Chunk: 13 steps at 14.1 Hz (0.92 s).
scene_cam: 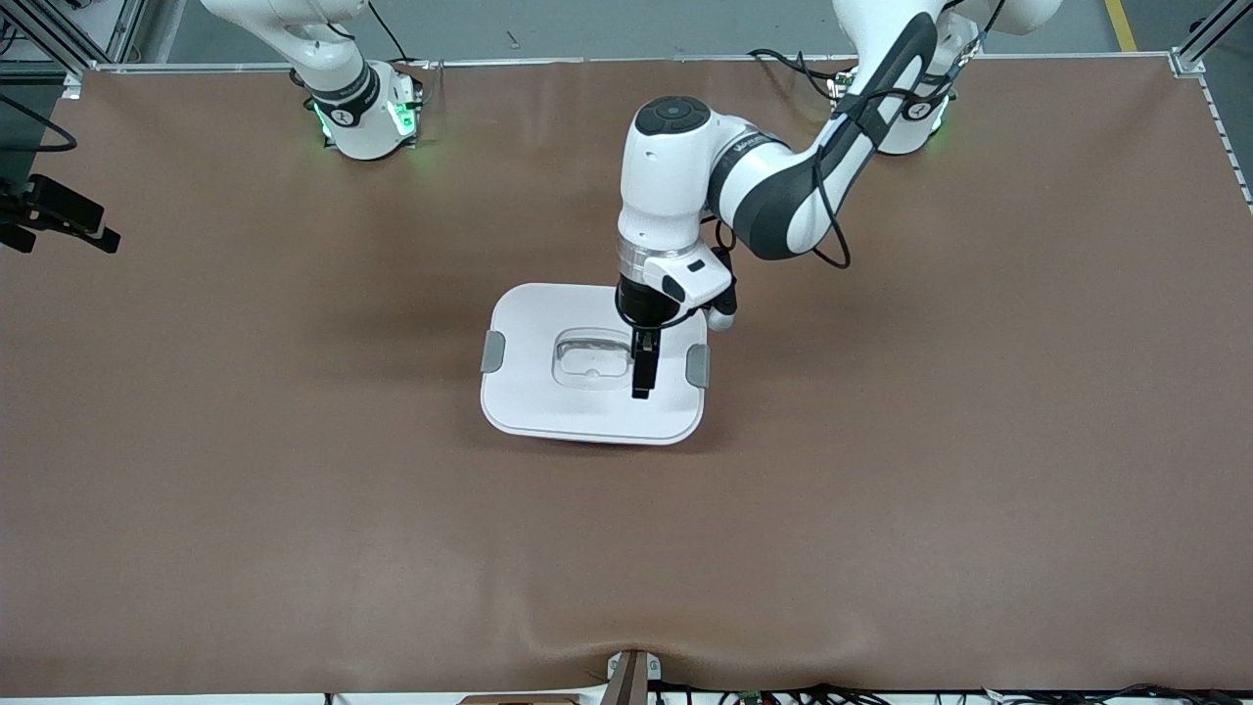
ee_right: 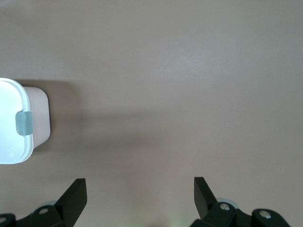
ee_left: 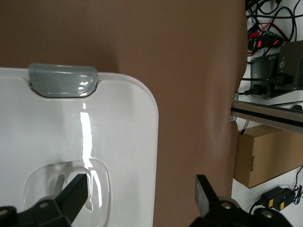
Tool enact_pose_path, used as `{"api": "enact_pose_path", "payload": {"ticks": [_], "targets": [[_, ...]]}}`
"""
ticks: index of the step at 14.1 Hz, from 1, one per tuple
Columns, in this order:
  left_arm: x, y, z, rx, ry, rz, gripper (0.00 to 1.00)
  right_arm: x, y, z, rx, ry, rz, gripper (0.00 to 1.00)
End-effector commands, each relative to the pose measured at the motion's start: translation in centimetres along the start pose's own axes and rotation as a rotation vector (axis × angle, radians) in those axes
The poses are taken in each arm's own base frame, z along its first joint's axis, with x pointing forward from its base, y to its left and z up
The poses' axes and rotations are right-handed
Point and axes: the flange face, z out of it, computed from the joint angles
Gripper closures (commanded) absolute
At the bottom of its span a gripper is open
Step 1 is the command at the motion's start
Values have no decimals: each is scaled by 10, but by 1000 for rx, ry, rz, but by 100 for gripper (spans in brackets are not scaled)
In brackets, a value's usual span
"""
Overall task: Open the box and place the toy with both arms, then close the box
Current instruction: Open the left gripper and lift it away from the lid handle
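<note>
- Box (scene_cam: 587,392) sits mid-surface, lid on, clips down; left gripper (scene_cam: 641,377) hovers over its handle (scene_cam: 592,360), fingers open, holding nothing
- Risk: lifting by the handle with clips latched could drag the whole box
- Right gripper (ee_right: 139,198), open, waits over bare surface; only its wrist view shows the pink wall (ee_right: 40,118)
- No toy visible
</note>
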Motion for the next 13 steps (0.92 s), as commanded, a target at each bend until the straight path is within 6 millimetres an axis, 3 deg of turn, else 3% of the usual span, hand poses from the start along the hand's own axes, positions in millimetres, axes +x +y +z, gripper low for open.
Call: {"api": "enact_pose_path", "payload": {"ticks": [1, 13], "targets": [[16, 15, -15, -13, 31, 55, 0, -3, -8, 3, -27, -31, -4, 0], [82, 58, -33, 44, 104, 282, 0, 2, -14, 5, -10, -31, -24, 0]]}}
